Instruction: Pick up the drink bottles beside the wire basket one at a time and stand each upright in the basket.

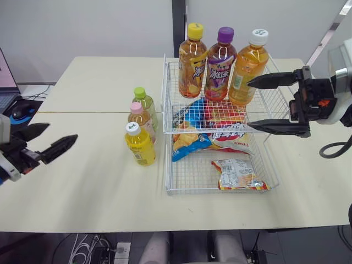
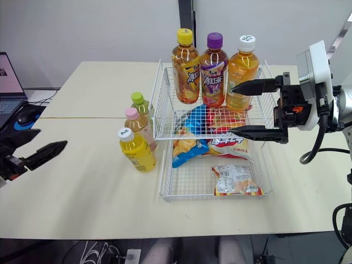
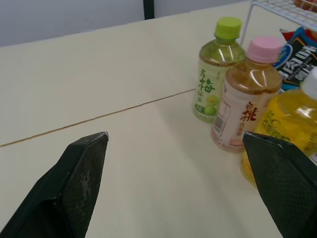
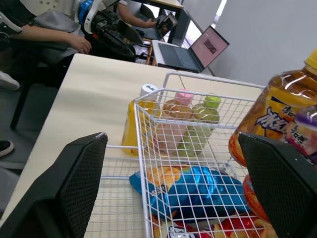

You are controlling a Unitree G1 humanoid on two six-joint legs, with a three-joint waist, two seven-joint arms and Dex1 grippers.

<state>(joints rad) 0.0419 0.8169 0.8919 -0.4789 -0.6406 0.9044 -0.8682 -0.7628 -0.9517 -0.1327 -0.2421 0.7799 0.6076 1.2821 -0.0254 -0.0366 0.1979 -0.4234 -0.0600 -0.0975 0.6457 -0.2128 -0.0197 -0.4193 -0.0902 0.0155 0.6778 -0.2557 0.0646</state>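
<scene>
Three small drink bottles stand outside the wire basket (image 1: pixel 187 176), upright in a tight row on the table (image 1: pixel 93 187) just off the basket's 9 o'clock side. Nearest you is the yellow bottle (image 1: pixel 139 145) with the white cap. Behind it, toward 12 o'clock, comes the pink-capped bottle (image 1: pixel 139 116), then the green-capped bottle (image 1: pixel 145 102). They stand so close that you cannot tell whether they touch. Each has its long axis vertical, so I judge no turning is called for, only a grasp from the side and a lift over the rim.

Your left gripper (image 1: pixel 61 133) is the nearer one by far. It hangs low over the table, well apart from the row, with its fingers spread wide and nothing between them. From it the yellow bottle lies at about 3 o'clock. In the left wrist view that bottle sits partly behind one finger, off the centre line rather than between the tips. You would likely need to swing toward 3 o'clock before closing in. Take the yellow one first, since it is the front of the row and the easiest to reach without knocking its neighbours.

Your right gripper (image 2: pixel 231 109) is at the basket's 3 o'clock side, jaws spread and empty. It is just beside the three tall bottles (image 1: pixel 220 66) already upright on the upper shelf. Snack bags (image 1: pixel 209 132) lie below them.
</scene>
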